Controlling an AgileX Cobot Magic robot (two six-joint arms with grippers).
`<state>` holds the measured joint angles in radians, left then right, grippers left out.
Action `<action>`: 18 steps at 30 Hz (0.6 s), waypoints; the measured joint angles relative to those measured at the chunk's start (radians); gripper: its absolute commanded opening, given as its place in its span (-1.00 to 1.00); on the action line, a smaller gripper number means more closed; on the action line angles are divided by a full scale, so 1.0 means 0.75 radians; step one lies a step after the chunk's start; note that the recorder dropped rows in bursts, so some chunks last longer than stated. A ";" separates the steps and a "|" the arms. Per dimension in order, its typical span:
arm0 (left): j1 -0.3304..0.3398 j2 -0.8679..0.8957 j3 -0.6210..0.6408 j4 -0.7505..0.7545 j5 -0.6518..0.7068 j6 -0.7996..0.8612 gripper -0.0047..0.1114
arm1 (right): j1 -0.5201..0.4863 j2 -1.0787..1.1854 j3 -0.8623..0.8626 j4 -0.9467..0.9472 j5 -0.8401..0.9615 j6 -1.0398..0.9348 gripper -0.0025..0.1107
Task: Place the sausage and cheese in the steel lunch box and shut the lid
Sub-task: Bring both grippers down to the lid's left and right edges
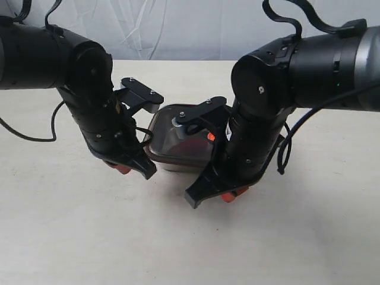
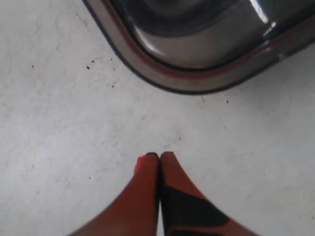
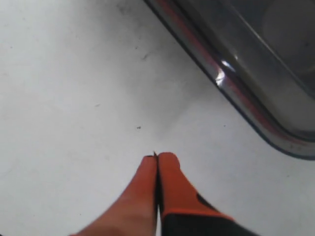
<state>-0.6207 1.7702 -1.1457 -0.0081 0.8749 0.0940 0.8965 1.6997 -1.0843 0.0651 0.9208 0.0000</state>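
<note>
The dark translucent lid (image 1: 178,133) with its orange valve tab (image 1: 210,136) lies on the steel lunch box (image 1: 171,165) in the middle of the table. A reddish blur under the lid may be the sausage (image 1: 191,145); the cheese is hidden. My left gripper (image 1: 122,168) is shut and empty, low over the table just left of the box. My right gripper (image 1: 234,195) is shut and empty at the box's front right. The left wrist view has the shut fingertips (image 2: 160,156) short of a lid corner (image 2: 197,49). The right wrist view has them (image 3: 158,157) short of the lid's edge (image 3: 256,69).
The pale table (image 1: 89,237) spreads all round the box. Black cables (image 1: 35,138) trail from both arms. A white cloth backdrop (image 1: 178,29) hangs behind the table's far edge.
</note>
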 measured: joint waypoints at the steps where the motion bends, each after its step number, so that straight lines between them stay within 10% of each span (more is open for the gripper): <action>1: 0.000 0.008 -0.013 0.011 -0.003 0.000 -0.92 | 0.000 0.005 0.000 -0.012 -0.012 0.000 -0.97; 18: 0.000 0.103 -0.130 0.021 0.005 0.000 -0.92 | -0.056 0.041 -0.001 -0.179 -0.089 0.104 -0.97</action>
<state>-0.6207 1.8475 -1.2430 0.0074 0.8783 0.0940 0.8543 1.7305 -1.0849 -0.0688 0.8537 0.0779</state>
